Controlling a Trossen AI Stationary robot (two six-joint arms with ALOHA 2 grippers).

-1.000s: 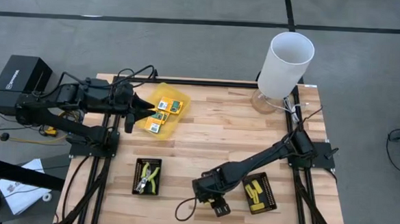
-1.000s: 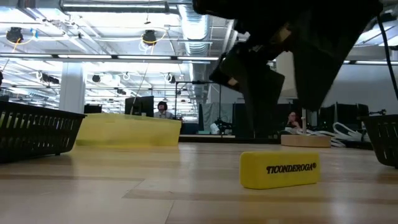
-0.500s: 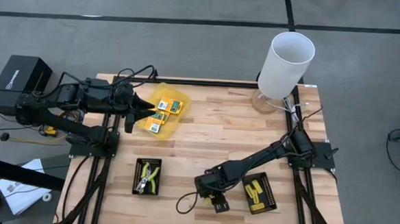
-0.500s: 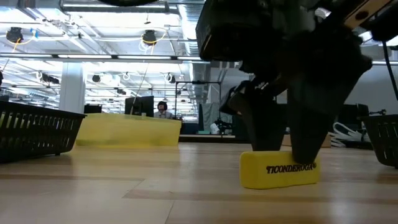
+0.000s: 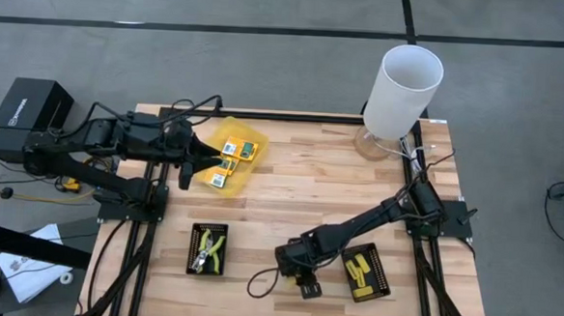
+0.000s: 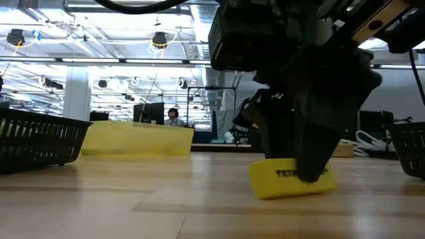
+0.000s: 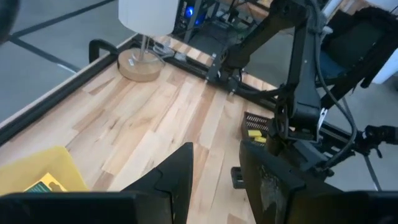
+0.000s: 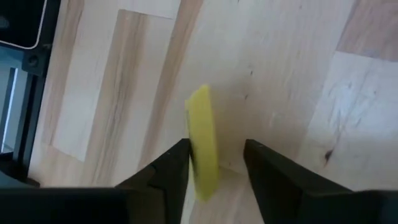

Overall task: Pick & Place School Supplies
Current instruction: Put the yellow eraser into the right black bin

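While the right gripper (image 8: 214, 163) is narrowed around 1 tilted yellow eraser (image 6: 292, 180), its light, rubbery long sides are judged best pinched.

One camera looks straight down on the whole tabletop (image 5: 290, 187); another sits level at its surface, close to the yellow eraser (image 6: 292, 179) the right wrist camera shares.

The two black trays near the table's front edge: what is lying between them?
In the high view, the right gripper stands between the black trays; the low view shows a yellow eraser between its fingers.
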